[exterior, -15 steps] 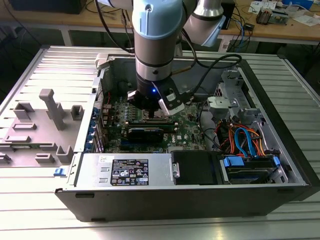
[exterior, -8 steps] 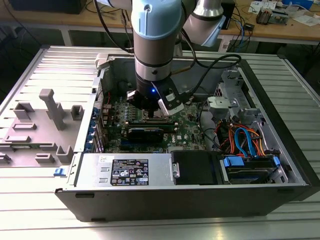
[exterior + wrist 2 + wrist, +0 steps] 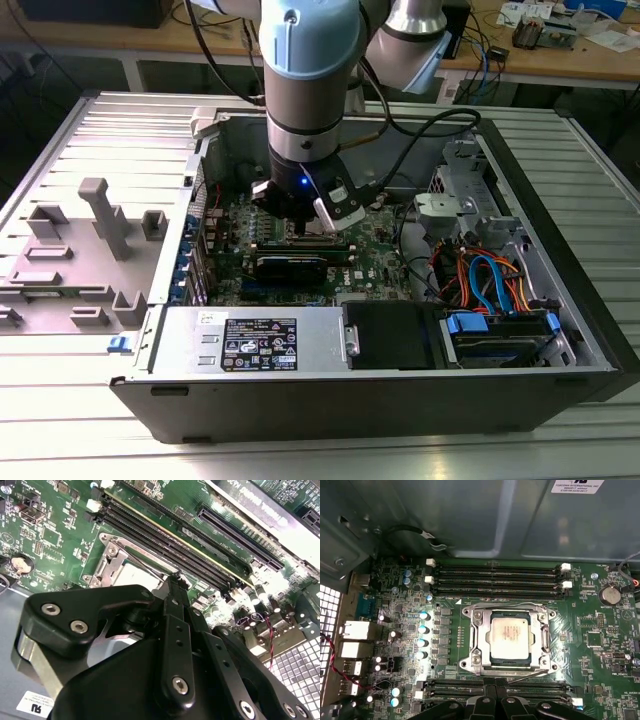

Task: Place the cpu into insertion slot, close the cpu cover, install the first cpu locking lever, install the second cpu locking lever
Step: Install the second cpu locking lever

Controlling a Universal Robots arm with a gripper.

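fingers (image 3: 495,696): together, empty, at socket edge | cpu (image 3: 511,634) seated in insertion slot (image 3: 470,636) | cpu cover (image 3: 543,632) down

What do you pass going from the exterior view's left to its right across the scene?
Grey plastic fixture on the table → labelled power supply box → the arm's tool over the green motherboard → blue and orange cables by the drive bay.
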